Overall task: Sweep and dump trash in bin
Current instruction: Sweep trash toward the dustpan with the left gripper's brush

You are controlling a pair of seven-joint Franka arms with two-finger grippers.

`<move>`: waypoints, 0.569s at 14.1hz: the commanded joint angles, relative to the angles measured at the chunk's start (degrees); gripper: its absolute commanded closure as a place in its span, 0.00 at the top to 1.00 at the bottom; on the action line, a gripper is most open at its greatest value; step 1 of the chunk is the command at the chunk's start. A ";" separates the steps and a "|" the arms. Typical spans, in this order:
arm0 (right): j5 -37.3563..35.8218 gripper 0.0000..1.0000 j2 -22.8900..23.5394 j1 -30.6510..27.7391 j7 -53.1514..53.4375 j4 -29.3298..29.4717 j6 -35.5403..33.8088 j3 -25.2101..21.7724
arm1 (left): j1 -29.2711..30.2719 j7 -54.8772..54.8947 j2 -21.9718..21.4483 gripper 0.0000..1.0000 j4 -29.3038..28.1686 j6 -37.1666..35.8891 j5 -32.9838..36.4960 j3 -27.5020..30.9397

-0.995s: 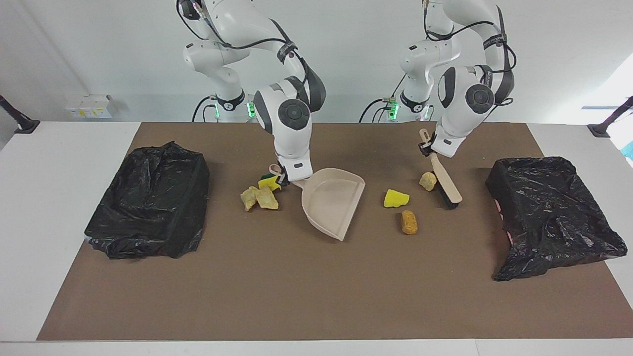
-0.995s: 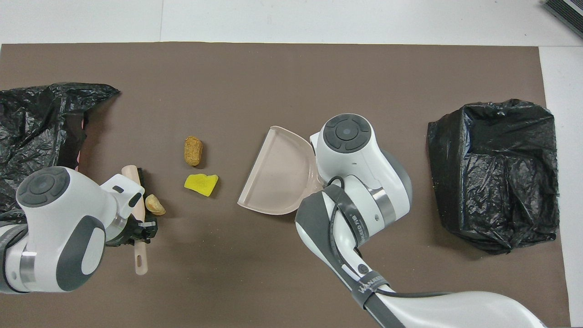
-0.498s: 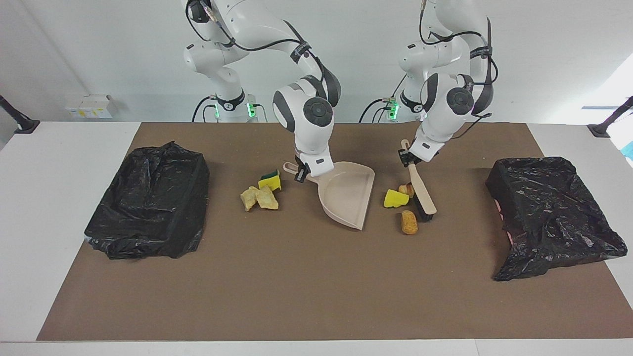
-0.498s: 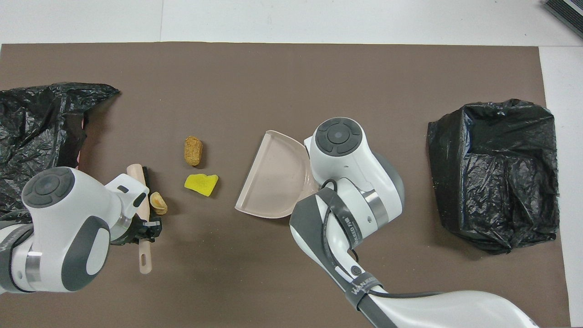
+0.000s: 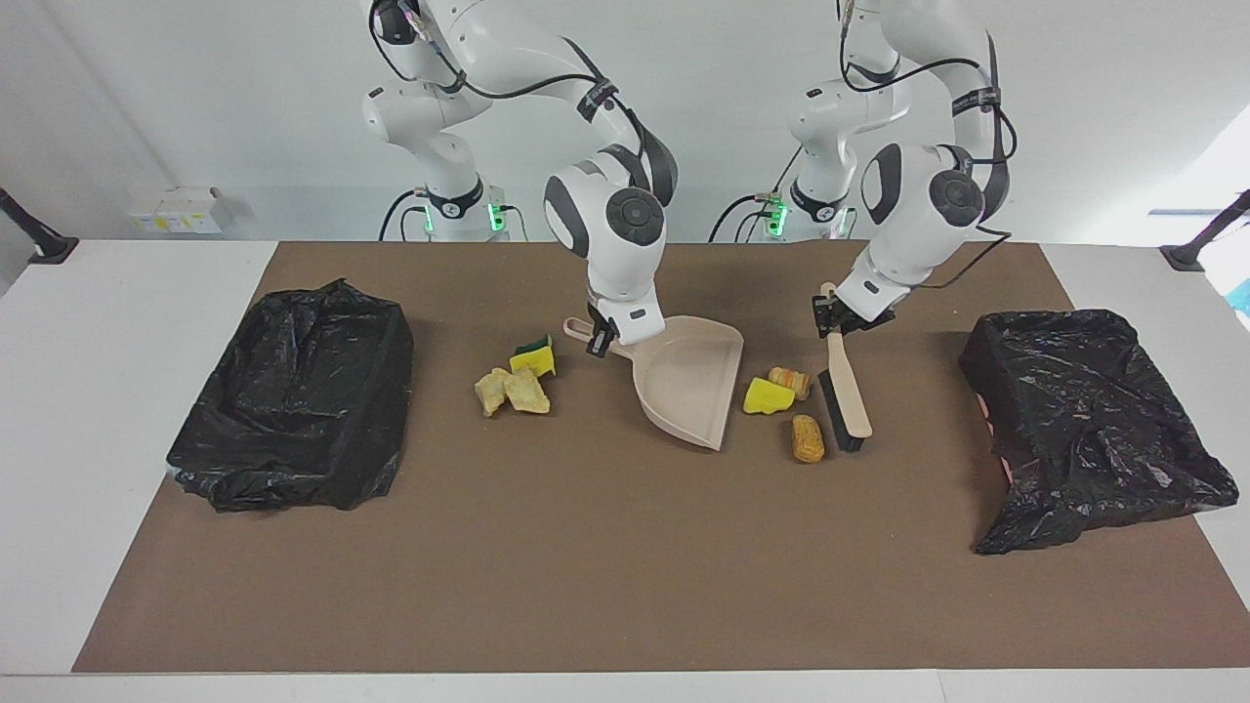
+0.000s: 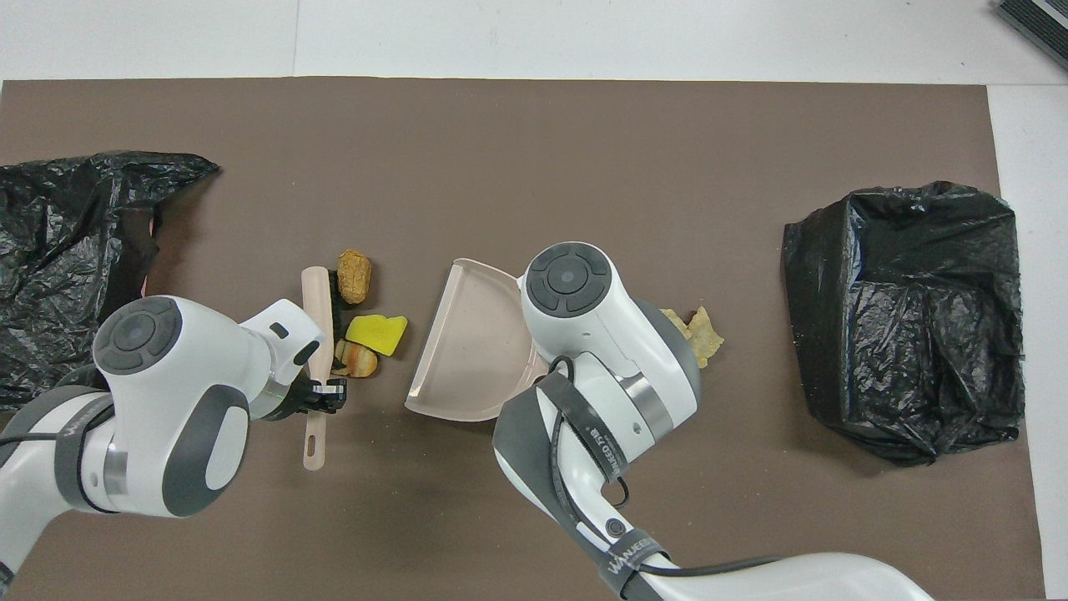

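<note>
I am holding the beige brush [image 5: 844, 394] by its handle with my left pincer [image 5: 838, 319], the fingers clamped on the handle's upper part, so that the black bristles are resting on the brown mat [image 5: 586, 547] that is covering the bench [image 5: 59, 410]. My right pincer [image 5: 604, 337] is gripping the beige dustpan [image 5: 691, 389] at its handle, fingers closed on it, and the pan is lying flat on the mat with its open mouth facing the brush. Three scraps of trash are sitting between the pan's mouth and the bristles: a yellow sponge piece [image 5: 767, 397] just beside the pan's edge, a pale foam chunk [image 5: 789, 381] touching it on the side nearer to the robots, and an orange-brown oval lump [image 5: 808, 437] lying farther from the robots, right against the bristle end of the brush. On the dustpan's other flank, toward the right arm's end of the bench, a green-backed yellow sponge piece [image 5: 533, 358] is lying near the pan's handle, with two beige crumbly chunks [image 5: 511, 392] huddling together just farther from the robots. A black-lined bin [image 5: 298, 395] is standing at the right arm's end of the mat, and a second black-lined bin [image 5: 1089, 420] is sitting at the left arm's end, both well apart from the scraps.
</note>
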 commanded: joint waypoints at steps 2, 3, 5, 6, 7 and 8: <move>-1.10 0.00 -0.92 1.16 1.83 -0.97 -0.64 0.24 | 0.97 2.55 3.17 0.00 1.25 0.73 2.99 -0.30; -1.19 0.00 -0.91 1.25 1.83 -1.24 -0.64 0.24 | 0.79 2.46 3.89 0.00 1.17 1.70 3.27 -0.39; -1.19 0.00 -0.91 1.25 1.83 -2.11 -0.38 0.24 | 0.61 2.55 3.98 0.00 0.64 1.62 3.27 -0.39; -1.19 0.00 -0.83 1.69 2.27 -2.38 -0.03 0.24 | 0.52 2.55 3.98 0.00 0.55 1.62 3.27 -0.39; -1.28 0.00 -0.83 1.87 3.23 -2.47 -0.11 0.24 | 0.35 2.37 3.98 0.00 0.46 1.79 3.27 -0.48; -1.28 0.00 -0.83 1.87 3.41 -2.38 -0.02 0.24 | -0.26 2.20 3.89 0.00 0.38 1.71 3.27 -0.48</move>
